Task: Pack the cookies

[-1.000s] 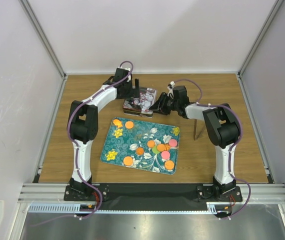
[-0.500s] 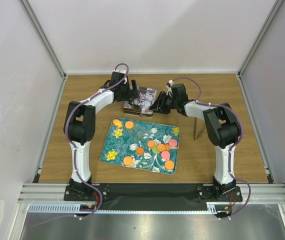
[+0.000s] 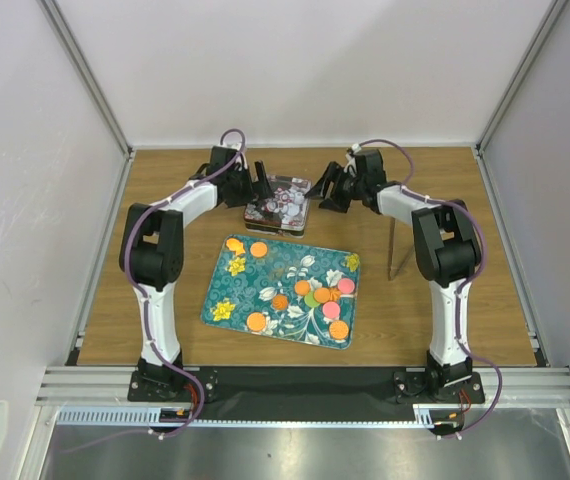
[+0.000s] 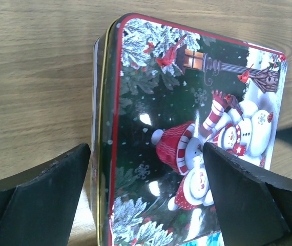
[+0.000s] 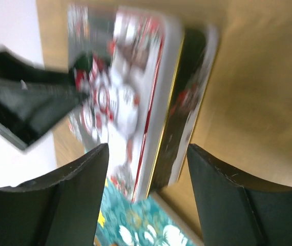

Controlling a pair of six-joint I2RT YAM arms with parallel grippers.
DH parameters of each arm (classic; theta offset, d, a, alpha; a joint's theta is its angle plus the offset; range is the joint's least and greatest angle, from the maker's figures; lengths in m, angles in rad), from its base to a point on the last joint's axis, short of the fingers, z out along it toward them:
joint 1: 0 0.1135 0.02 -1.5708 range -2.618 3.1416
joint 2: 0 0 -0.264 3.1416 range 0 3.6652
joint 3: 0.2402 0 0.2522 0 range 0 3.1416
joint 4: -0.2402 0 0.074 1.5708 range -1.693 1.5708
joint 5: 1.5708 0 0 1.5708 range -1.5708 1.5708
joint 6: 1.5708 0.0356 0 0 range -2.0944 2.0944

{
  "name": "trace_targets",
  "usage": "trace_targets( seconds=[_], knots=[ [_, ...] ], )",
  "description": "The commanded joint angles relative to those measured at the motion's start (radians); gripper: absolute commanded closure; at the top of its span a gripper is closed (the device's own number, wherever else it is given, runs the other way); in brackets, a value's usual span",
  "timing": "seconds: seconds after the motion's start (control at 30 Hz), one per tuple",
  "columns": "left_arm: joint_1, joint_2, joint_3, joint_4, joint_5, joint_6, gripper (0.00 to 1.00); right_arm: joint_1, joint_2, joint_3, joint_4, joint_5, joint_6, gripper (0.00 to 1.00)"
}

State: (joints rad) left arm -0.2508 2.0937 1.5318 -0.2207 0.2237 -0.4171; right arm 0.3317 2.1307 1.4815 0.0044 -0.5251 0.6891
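I'm watching the snowman tin (image 3: 279, 204) sitting lidded at upper centre, with the cookies (image 3: 315, 296) lying on the floral tray (image 3: 227, 290) mid-frame. The left gripper (image 3: 263, 183) and right gripper (image 3: 325, 192) are hanging open either side of the tin, gripping nothing. I'm judging the lid needs pinching squarely at its edges and lifting level.

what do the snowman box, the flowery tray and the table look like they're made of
snowman box: probably printed tin with a glossy finish; light glints on the lid and a thin gold seam runs round its edge.
floral tray: thin and flat with a printed pattern; metal or plastic, the top view cannot tell which.
table: wood grain, matte; could be solid wood or laminate.
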Motion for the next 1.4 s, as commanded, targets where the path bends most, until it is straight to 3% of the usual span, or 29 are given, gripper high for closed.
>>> trace_targets(
  seconds=[0.0,0.23,0.4,0.77,1.37],
  knots=[
    [0.016,-0.073,-0.013,-0.008,0.045,0.028,0.02,-0.033,0.064,0.115,0.034,-0.026,0.061,0.31],
    [0.016,-0.132,-0.05,0.026,0.048,0.014,0.03,-0.016,0.169,0.237,0.009,-0.015,0.073,0.32],
    [0.041,-0.222,-0.148,0.015,-0.02,-0.034,0.04,-0.002,0.149,0.174,0.072,-0.022,0.076,0.32],
    [0.068,-0.29,-0.384,0.101,0.014,-0.087,0.13,0.021,0.13,0.1,0.114,-0.033,0.086,0.32],
    [0.071,-0.12,-0.305,0.023,-0.02,-0.091,0.58,0.087,0.13,0.14,0.019,0.033,0.015,0.32]
  ],
)
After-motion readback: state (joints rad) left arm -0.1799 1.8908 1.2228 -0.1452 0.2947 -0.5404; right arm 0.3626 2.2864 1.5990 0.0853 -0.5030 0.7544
